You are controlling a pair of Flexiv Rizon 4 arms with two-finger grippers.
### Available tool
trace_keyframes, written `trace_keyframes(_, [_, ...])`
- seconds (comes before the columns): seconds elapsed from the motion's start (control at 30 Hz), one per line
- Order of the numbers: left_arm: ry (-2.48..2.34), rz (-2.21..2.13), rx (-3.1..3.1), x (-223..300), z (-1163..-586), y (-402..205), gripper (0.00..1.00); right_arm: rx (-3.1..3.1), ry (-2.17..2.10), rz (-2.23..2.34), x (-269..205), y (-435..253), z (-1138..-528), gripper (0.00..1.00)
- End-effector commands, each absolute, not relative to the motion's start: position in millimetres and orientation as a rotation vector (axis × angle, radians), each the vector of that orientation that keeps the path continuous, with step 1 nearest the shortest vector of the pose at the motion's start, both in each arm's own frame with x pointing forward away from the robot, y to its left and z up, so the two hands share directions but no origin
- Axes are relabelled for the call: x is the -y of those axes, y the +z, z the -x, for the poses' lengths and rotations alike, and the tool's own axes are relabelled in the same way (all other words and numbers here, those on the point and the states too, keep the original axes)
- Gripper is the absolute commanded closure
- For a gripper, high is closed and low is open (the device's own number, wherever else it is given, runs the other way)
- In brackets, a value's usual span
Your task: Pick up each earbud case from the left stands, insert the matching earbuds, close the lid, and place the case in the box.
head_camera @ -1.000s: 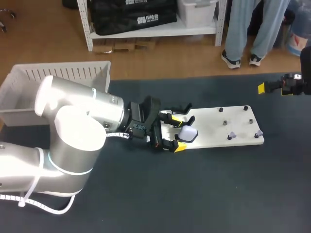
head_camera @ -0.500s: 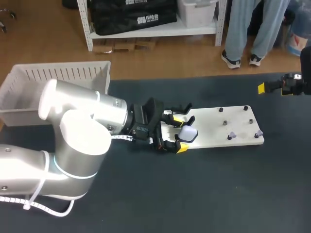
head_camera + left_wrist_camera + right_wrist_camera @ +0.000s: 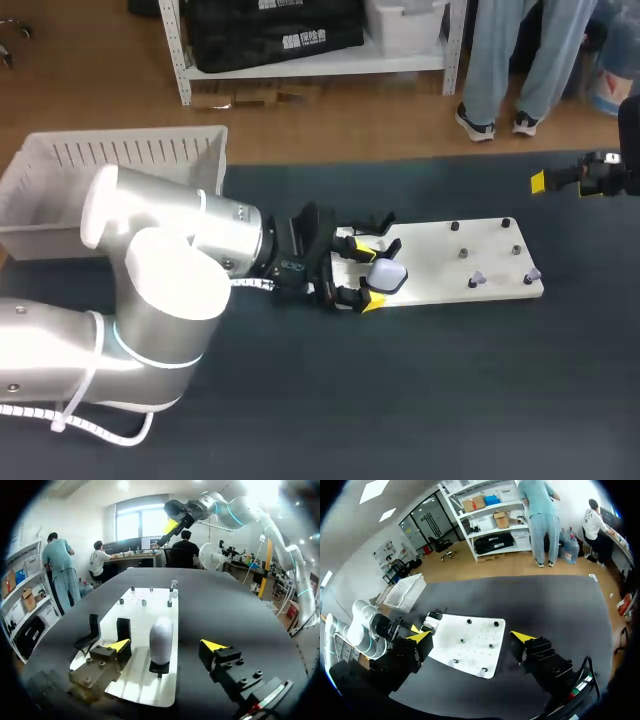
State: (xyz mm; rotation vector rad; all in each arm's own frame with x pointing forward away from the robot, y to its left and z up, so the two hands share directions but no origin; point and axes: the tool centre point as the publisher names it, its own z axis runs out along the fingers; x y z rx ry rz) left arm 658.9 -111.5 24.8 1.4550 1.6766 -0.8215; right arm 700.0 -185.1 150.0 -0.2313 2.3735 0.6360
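Observation:
A white earbud case (image 3: pixel 161 639) stands upright on a black stand on the white board (image 3: pixel 440 245), at the board's left end. My left gripper (image 3: pixel 165 645) is open around the case (image 3: pixel 387 275), one yellow tip on each side with a gap to each. Two pale earbuds (image 3: pixel 478 278) (image 3: pixel 533 272) sit on pegs at the board's right end. My right gripper (image 3: pixel 471 636) is open and holds nothing, high over the table's far right (image 3: pixel 545 181).
The white slatted box (image 3: pixel 110 170) stands at the table's back left, behind my left arm. Two empty black stands (image 3: pixel 93 630) (image 3: pixel 123 629) are beside the left finger. Several small dark pegs (image 3: pixel 463 252) dot the board.
My left arm's elbow has shifted a little, and the left fingers have drawn slightly closer to the case. The right arm has not moved.

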Motion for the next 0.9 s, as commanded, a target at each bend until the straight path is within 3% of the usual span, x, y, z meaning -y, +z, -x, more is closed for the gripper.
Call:
trace_keyframes(0.03, [-0.821,-1.449,-1.673,113.4,-658.7,21.8,0.20,-2.374,0.636,0.231,185.0,150.0,-700.0,0.00])
trace_keyframes(0.2, [-0.822,-1.449,-1.671,114.5,-658.5,20.4,0.21,-2.374,0.636,0.231,185.0,150.0,-700.0,0.00])
trace_keyframes(0.33, [-0.828,-1.448,-1.670,115.8,-659.0,18.4,0.35,-2.374,0.636,0.231,185.0,150.0,-700.0,0.00])
trace_keyframes(0.4, [-0.835,-1.444,-1.670,116.0,-659.4,17.7,0.49,-2.374,0.636,0.231,185.0,150.0,-700.0,0.00])
trace_keyframes(0.9, [-0.853,-1.453,-1.659,122.3,-661.4,18.2,0.51,-2.374,0.636,0.231,185.0,150.0,-700.0,0.00])
